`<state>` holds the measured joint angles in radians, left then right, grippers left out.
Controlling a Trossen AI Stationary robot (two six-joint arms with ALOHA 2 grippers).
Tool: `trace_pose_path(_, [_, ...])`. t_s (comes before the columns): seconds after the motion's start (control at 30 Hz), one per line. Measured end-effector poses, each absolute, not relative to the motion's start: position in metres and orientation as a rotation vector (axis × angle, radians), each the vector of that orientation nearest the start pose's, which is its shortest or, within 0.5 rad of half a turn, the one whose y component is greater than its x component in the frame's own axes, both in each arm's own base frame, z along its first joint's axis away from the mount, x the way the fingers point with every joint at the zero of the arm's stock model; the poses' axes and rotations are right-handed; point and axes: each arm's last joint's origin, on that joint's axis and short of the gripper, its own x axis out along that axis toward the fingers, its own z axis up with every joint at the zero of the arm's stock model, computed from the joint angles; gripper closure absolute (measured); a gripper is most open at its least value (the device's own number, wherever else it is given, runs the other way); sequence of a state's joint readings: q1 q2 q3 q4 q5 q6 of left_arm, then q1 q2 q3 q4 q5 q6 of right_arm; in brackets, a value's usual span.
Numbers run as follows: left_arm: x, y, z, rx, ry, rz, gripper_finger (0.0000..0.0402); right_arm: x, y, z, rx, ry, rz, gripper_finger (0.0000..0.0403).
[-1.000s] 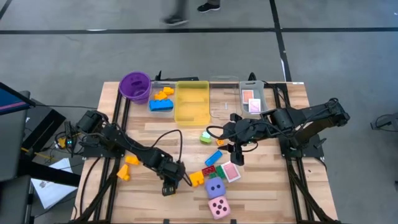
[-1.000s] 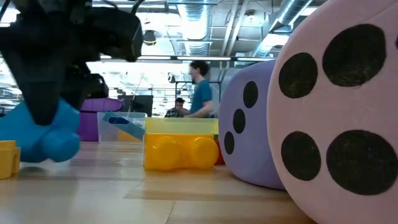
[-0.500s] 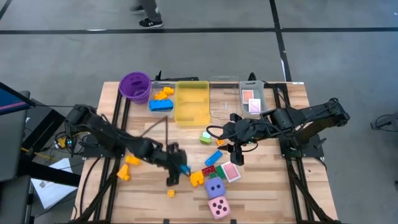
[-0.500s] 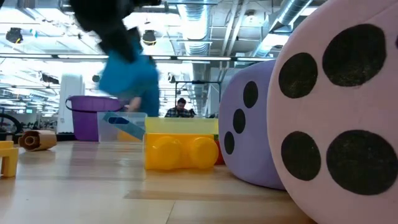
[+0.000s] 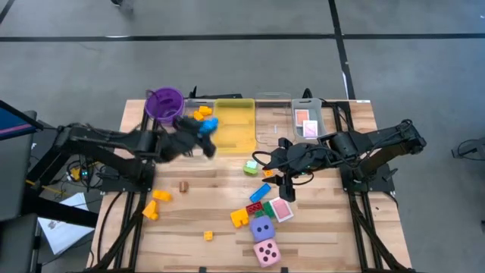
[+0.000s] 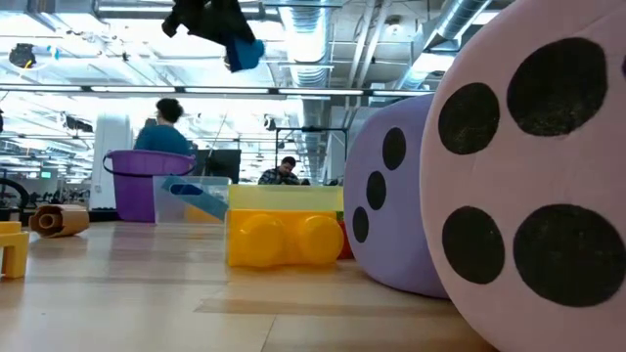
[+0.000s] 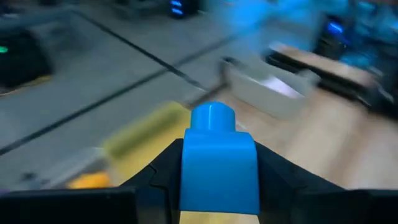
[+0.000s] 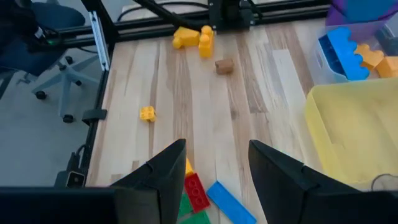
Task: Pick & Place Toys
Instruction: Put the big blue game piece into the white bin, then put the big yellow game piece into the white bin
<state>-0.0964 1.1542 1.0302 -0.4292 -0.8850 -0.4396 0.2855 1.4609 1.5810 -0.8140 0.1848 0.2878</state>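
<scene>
Blue brick [image 7: 219, 163], stud pointing away from the wrist, is being gripped by the left hand [image 5: 203, 135]; no writing is readable. The right hand [image 8: 214, 163] is being kept narrowly parted, empty, over the bench [image 5: 197, 197].

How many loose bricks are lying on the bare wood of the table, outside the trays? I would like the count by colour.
yellow or orange bricks: 5
green bricks: 2
red brick: 1
blue brick: 1
Total: 9

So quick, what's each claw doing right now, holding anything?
Left gripper: shut on a blue brick, up near the trays.
Right gripper: jaws open, empty, over mid-table.
</scene>
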Motion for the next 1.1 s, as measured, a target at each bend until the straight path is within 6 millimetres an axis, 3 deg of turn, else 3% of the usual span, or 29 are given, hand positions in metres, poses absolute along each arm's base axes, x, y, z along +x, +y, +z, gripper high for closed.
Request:
trace_pose_path(0.23, [0.222,0.043,0.340,-0.108,0.307,1.023,0.0273,0.291,0.080,0.394,0.118,0.671,0.000,0.0235])
trace_pose_path(0.67, [0.225,0.097,0.322,-0.091,0.437,1.181,0.0256,0.291,0.080,0.394,0.119,0.672,0.000,0.0235])
trace_pose_path(0.87, [0.224,0.109,0.314,-0.105,0.485,1.211,0.0219,0.291,0.080,0.394,0.121,0.673,-0.001,0.0235])
trace_pose_path(1.1, [0.227,0.105,0.315,-0.180,0.493,1.043,0.0171,0.291,0.080,0.394,0.120,0.674,-0.001,0.0235])
